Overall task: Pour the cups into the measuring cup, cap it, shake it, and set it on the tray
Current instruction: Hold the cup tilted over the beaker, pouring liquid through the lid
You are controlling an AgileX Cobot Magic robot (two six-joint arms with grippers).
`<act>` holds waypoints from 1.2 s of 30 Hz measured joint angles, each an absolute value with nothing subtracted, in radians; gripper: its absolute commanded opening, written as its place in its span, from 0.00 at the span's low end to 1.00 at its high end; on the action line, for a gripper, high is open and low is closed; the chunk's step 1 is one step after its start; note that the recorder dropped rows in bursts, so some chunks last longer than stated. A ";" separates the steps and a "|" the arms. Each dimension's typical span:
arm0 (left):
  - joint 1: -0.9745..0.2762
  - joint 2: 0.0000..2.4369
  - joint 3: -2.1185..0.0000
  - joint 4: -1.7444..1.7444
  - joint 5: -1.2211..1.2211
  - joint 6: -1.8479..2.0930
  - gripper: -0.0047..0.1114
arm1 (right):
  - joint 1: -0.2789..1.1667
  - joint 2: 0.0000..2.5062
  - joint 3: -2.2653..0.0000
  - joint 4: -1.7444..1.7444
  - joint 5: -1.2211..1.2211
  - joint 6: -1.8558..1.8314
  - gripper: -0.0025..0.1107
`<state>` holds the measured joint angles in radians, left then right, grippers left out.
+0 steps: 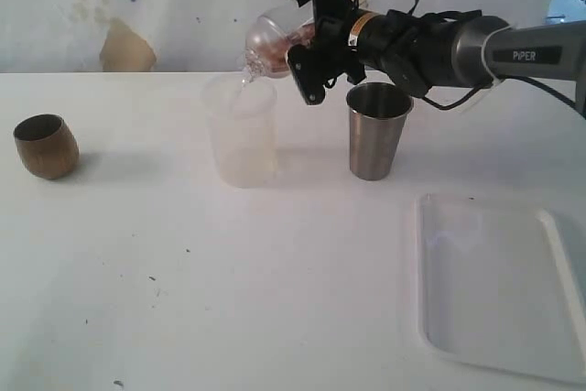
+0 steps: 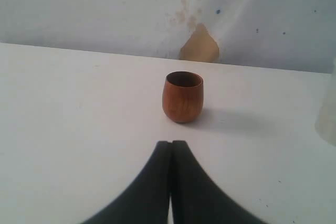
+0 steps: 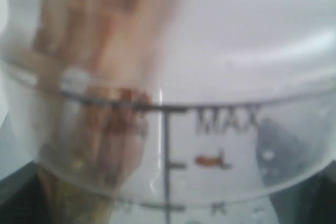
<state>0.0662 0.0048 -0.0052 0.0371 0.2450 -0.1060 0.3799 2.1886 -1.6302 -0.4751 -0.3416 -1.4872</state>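
Steadily now: the measuring cup tipped over a frosted cup

Clearly a pour is in hand. The right claw (image 1: 309, 38) is clamped round the measuring cup (image 1: 271, 36) and holds it tipped far over, in the air above the far middle of the counter (image 1: 275, 299), with its mouth turned toward the left edge. The cup's lip hangs just over the rim of a frosted cup (image 1: 240, 135) standing upright below, and a thin thread seems to run between them. Reddish-brown matter shows behind the clear wall. The right wrist view gives the black scale and the word MAX, both blurred.

The steel tumbler (image 1: 375, 135) stands upright just beside the frosted cup, toward the right edge and under the arm. The wooden cup (image 1: 46, 146) stands well apart near the left edge, and the tray (image 1: 499, 290) lies at the near right corner. The left claw (image 2: 170, 145) has its fingers pressed together on nothing and faces the wooden cup.

To pour well, I judge the lip should sit over the middle of the frosted mouth. The tilt should grow slowly, so that nothing drops in a lump and splashes. The lip must not nudge that light cup, nor the wrist the tumbler. The task asks for pouring into the measuring cup, and how this outward pour fits I cannot tell.
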 measured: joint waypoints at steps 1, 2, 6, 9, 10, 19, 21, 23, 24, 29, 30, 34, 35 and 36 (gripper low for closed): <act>0.066 0.005 -0.005 0.037 0.245 -0.106 0.04 | 0.380 2.189 -1.630 -0.475 -0.344 -1.490 0.02; 0.066 0.005 -0.005 0.037 0.245 -0.106 0.04 | 0.380 2.189 -1.630 -0.475 -0.346 -1.500 0.02; 0.066 0.005 -0.005 0.037 0.245 -0.106 0.04 | 0.380 2.189 -1.630 -0.475 -0.352 -1.519 0.02; 0.066 0.005 -0.005 0.037 0.245 -0.106 0.04 | 0.380 2.189 -1.630 -0.475 -0.363 -1.522 0.02; 0.066 0.005 -0.005 0.037 0.245 -0.106 0.04 | 0.380 2.189 -1.630 -0.475 -0.367 -1.524 0.02; 0.066 0.005 -0.005 0.037 0.245 -0.106 0.04 | 0.380 2.189 -1.630 -0.492 -0.374 -1.526 0.02; 0.066 0.005 -0.005 0.037 0.245 -0.106 0.04 | 0.380 2.189 -1.630 -0.500 -0.374 -1.532 0.02; 0.066 0.005 -0.005 0.037 0.245 -0.106 0.04 | 0.380 2.189 -1.630 -0.502 -0.374 -1.538 0.02; 0.066 0.005 -0.005 0.037 0.245 -0.106 0.04 | 0.380 2.189 -1.630 -0.504 -0.374 -1.540 0.02; 0.066 0.005 -0.005 0.037 0.245 -0.106 0.04 | 0.384 2.175 -1.630 -0.505 -0.374 -1.544 0.02; 0.066 0.005 -0.005 0.037 0.245 -0.106 0.04 | 0.384 2.170 -1.630 -0.505 -0.374 -1.544 0.02; 0.066 0.005 -0.005 0.037 0.245 -0.106 0.04 | 0.388 2.166 -1.630 -0.505 -0.374 -1.549 0.02; 0.066 0.005 -0.005 0.037 0.245 -0.106 0.04 | 0.388 2.166 -1.630 -0.505 -0.374 -1.556 0.02; 0.066 0.005 -0.005 0.037 0.245 -0.106 0.04 | 0.388 2.166 -1.630 -0.505 -0.374 -1.561 0.02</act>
<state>0.0662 0.0048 -0.0052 0.0371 0.2450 -0.1060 0.3880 2.1662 -1.6302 -0.5055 -0.3741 -1.5613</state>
